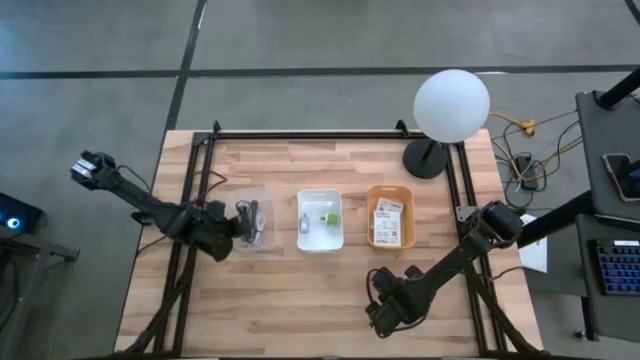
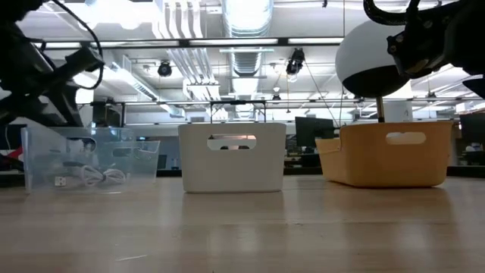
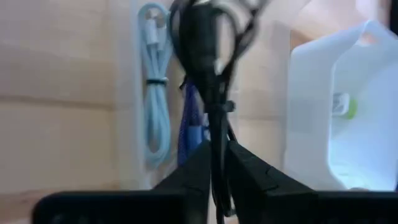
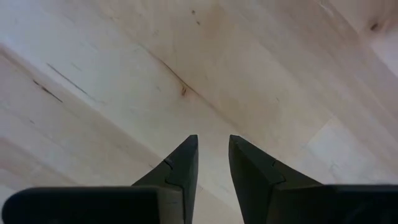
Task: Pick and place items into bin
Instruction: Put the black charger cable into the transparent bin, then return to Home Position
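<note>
We see 3 bins in a row across the middle of the wooden table: a clear bin on the left, a white bin in the centre and an orange bin on the right. The left gripper sits at the clear bin's left edge, its jaws clamped on a black cable that hangs bunched above that bin. Inside the clear bin lie a pale blue coiled cable and something dark blue beside it. The white bin holds a small green piece and a pale item. The orange bin holds white printed cards. The right gripper hovers over bare table near the front edge, well apart from the bins, its jaws slightly apart and holding nothing. A white globe lamp stands at the table's far right corner.
</note>
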Controlling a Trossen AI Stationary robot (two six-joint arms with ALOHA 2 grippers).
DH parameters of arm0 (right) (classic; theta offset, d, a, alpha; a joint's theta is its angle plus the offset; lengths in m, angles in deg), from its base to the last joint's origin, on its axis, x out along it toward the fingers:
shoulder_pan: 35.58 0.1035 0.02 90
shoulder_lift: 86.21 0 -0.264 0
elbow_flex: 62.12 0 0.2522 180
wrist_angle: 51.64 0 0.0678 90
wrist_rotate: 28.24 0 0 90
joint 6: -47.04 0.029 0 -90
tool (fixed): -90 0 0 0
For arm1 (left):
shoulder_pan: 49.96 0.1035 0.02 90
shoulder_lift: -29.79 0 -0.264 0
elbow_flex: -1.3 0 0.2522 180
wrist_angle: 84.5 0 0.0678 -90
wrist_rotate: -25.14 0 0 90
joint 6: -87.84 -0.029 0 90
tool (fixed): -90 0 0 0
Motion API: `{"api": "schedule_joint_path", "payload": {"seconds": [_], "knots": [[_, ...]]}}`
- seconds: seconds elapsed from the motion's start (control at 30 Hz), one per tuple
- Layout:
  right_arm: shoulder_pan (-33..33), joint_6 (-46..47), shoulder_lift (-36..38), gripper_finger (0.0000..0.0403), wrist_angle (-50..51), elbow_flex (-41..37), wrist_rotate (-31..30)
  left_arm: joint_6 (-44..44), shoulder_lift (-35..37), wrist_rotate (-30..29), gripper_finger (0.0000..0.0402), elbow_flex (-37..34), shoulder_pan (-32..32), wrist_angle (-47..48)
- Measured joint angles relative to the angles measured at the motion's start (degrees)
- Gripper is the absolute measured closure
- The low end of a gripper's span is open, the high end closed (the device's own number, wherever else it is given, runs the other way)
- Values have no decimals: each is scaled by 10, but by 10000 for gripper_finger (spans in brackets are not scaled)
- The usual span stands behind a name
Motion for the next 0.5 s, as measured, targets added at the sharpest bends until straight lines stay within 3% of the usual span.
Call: {"api": "schedule_joint_path", "payload": {"seconds": [0.17, 0.37, 0.43, 0.5], "knots": [[0, 2, 0, 326, 0, 0, 1, -31, -2, -22, 293, 2, 11, -25], [0, -3, 0, 322, -1, 0, 6, -98, 7, 4, 212, 27, 9, -21], [0, -18, 0, 321, -2, 0, 18, -186, 16, 6, 199, 50, 6, -38], [0, -52, 0, 322, -16, 0, 35, -351, 23, 15, 194, 81, -2, -116]]}}
